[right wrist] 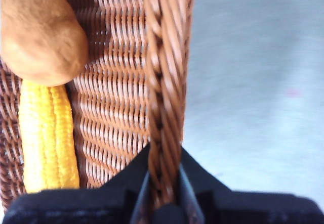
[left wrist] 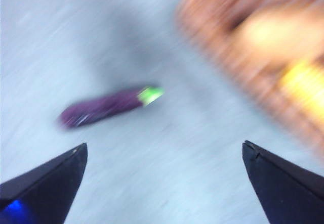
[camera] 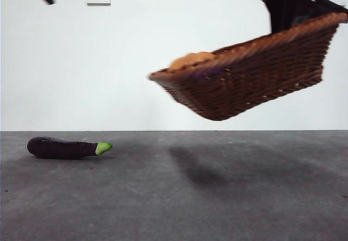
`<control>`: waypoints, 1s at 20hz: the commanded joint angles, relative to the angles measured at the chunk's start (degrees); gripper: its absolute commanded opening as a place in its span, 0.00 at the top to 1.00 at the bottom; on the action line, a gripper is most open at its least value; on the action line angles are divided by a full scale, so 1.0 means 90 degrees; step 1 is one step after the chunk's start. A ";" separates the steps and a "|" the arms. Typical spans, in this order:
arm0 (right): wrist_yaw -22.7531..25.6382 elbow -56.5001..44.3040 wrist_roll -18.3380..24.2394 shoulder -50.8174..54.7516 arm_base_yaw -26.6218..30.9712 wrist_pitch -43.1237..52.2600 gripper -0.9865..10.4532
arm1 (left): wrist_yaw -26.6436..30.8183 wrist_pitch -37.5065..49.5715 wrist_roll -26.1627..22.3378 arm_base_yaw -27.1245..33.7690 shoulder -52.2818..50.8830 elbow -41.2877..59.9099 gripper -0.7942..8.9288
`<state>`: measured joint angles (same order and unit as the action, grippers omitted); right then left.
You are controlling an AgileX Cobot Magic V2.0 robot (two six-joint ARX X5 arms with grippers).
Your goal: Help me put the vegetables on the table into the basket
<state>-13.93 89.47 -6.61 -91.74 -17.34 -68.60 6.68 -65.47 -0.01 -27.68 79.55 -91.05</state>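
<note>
Right pincer (right wrist: 162, 204) clamped the basket (camera: 255, 83) rim, left pincer (left wrist: 162, 183) gaped empty above the eggplant (camera: 62, 147), probably slick, best gripped mid-body.

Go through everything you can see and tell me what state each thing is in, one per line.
basket: lifted off the table, tilted, held by its rim.
potato: inside the basket.
yellow corn-like piece: inside the basket, beside the potato.
eggplant: lying on the table, outside the basket.
right gripper: shut on the basket's braided rim.
left gripper: open, empty, above the eggplant.
</note>
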 commanded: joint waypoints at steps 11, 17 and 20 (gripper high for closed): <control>-0.0265 0.0015 0.0780 0.0007 0.1022 -0.0041 0.93 | -0.0534 0.0510 -0.0622 0.1962 0.2276 0.0039 0.34; -0.0505 0.0015 0.0886 0.0007 0.1020 0.0053 0.93 | -0.1025 0.1064 -0.4039 0.1460 0.2827 0.0036 0.34; -0.0529 0.0015 0.0954 0.0007 0.1020 0.0165 0.93 | -0.1387 0.1214 -0.5955 0.1372 0.2873 0.0036 0.34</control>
<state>-17.96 89.47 1.34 -91.74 -8.03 -67.64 -5.48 -54.52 -42.94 -15.90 104.66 -91.05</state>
